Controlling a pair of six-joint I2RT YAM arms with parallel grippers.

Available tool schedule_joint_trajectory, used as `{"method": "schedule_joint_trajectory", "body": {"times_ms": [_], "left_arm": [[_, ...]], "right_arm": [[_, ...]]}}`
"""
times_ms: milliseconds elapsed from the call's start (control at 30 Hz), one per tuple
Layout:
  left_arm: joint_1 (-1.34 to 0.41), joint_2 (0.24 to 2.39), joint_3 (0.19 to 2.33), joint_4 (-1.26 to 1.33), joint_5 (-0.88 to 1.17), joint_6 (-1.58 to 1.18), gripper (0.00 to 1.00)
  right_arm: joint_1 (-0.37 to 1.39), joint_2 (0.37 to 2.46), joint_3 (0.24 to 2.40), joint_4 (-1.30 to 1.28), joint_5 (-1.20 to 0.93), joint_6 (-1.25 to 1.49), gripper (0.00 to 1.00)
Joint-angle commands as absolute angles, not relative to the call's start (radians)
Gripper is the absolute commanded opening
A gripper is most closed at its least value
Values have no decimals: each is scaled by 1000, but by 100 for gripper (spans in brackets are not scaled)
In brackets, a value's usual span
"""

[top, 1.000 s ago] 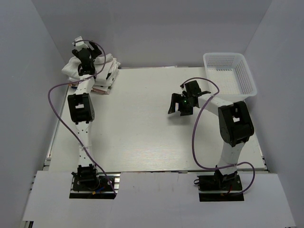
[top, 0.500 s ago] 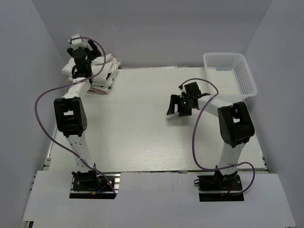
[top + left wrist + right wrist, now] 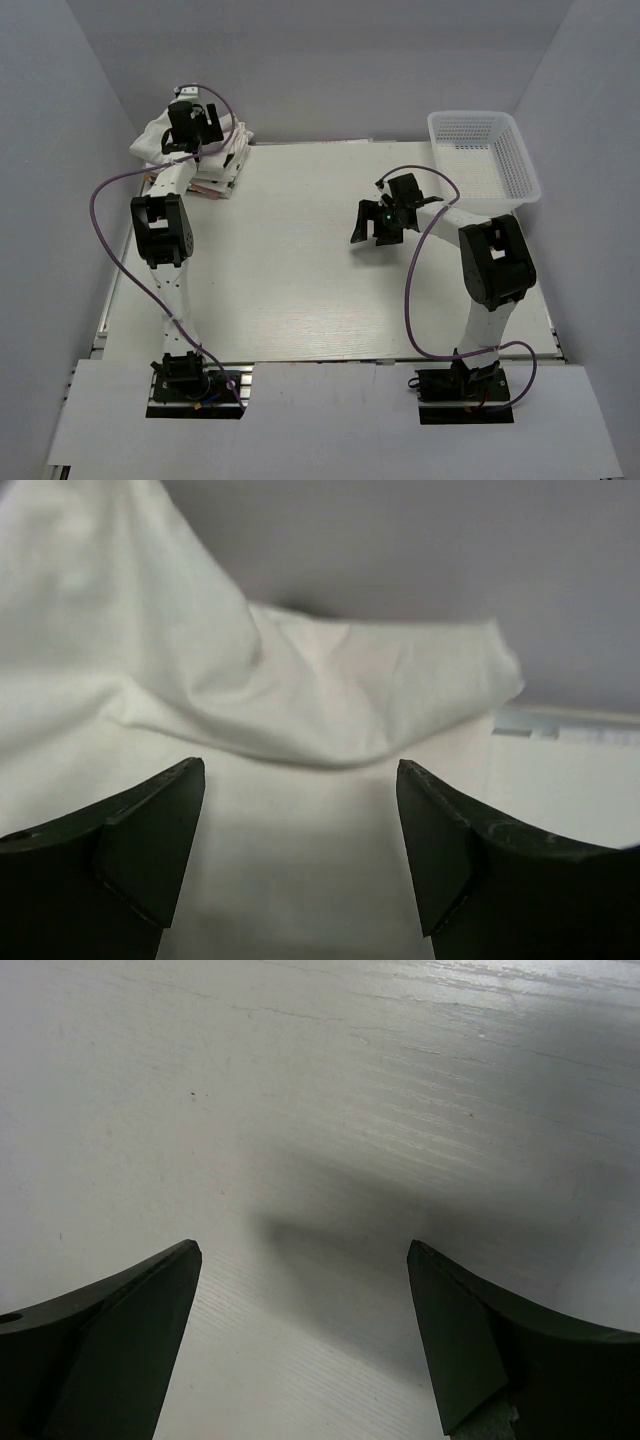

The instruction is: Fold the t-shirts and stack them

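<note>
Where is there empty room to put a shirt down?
Free: the wide middle of the table, between the t-shirts and the right gripper, and the near strip. Crowded: the far-left corner with t-shirts, far-right with the basket.

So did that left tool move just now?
Yes. The left tool has swung slightly to the right above the t-shirts, toward the side where the basket sits.

- t-shirts (image 3: pixel 330 690): white cloth, matt, soft, creased into loose folds.
- table (image 3: pixel 300 1080): whitish wood-grain board, fine streaks, matt with a faint sheen.
- basket (image 3: pixel 527 175): white plastic mesh, smooth.
- right gripper (image 3: pixel 303 1248) fingers (image 3: pixel 110 1340): black plastic, matt, smooth.
- cable (image 3: pixel 405 300): purple sheath, smooth.
- walls (image 3: pixel 320 60): plain grey, matt, smooth.
</note>
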State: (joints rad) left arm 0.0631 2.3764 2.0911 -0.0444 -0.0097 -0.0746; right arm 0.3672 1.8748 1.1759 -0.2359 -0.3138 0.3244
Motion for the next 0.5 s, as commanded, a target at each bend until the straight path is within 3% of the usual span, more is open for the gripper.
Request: {"method": "schedule_joint_trajectory", "body": {"times_ms": [0, 133, 300, 467], "left_arm": [[63, 2333, 2062, -98, 15, -2, 86], [63, 2330, 2048, -61, 58, 63, 86], [63, 2489, 2259, -120, -3, 83, 86], [63, 2552, 2290, -49, -12, 63, 89]], "right_arm": [[370, 1896, 1209, -255, -321, 301, 90], [371, 1924, 1229, -256, -334, 304, 90], [371, 1933, 1236, -264, -341, 311, 90], [365, 1951, 1270, -288, -312, 296, 90]]}}
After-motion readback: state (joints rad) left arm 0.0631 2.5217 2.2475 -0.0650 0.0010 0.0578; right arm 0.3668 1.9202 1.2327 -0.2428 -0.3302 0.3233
